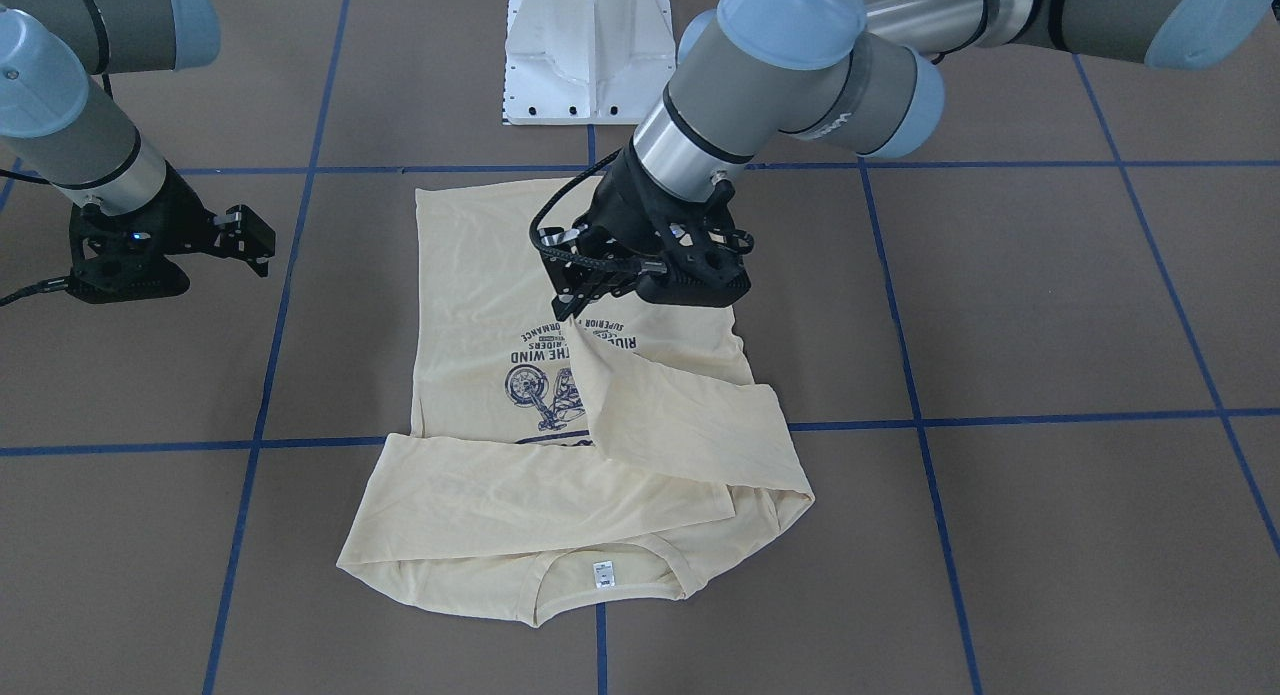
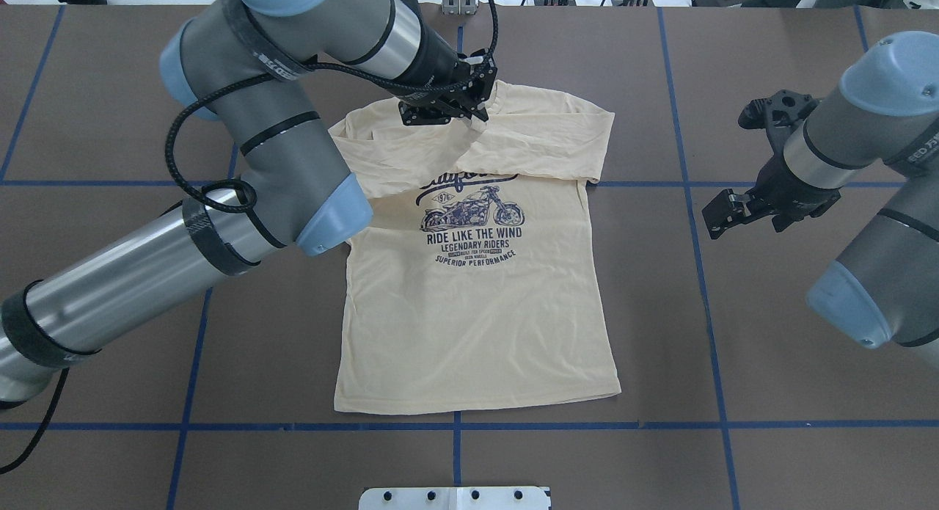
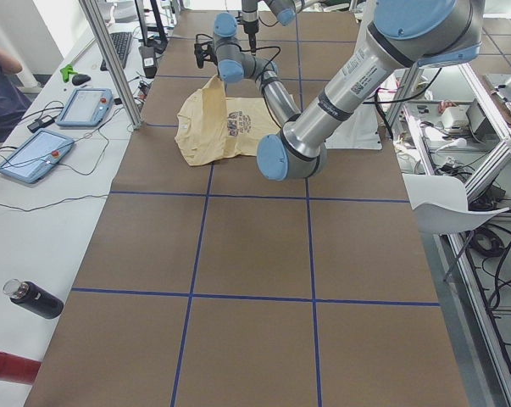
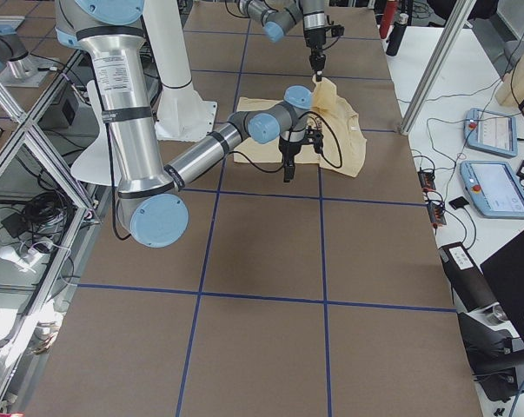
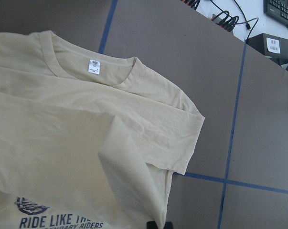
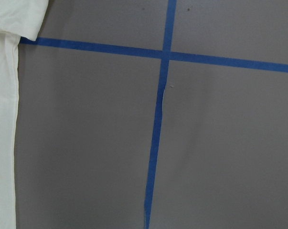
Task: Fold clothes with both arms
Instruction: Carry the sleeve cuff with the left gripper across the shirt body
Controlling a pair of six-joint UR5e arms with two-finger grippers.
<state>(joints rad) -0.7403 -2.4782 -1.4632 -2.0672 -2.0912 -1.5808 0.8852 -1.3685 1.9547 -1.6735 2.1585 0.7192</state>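
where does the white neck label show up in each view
front-facing: neck label bottom centre, inside collar.
overhead: not visible.
exterior left: too small to tell.
exterior right: too small to tell.
left wrist: neck label upper left.
right wrist: not in it.
shared landmark: navy print on the T-shirt.

light: bright, even | shadows: soft, faint | glare: pale streaks along silver left arm tube point(image 2: 110, 286) | right wrist view: thin cream-yellow T-shirt point(image 6: 3, 119) washed near-white
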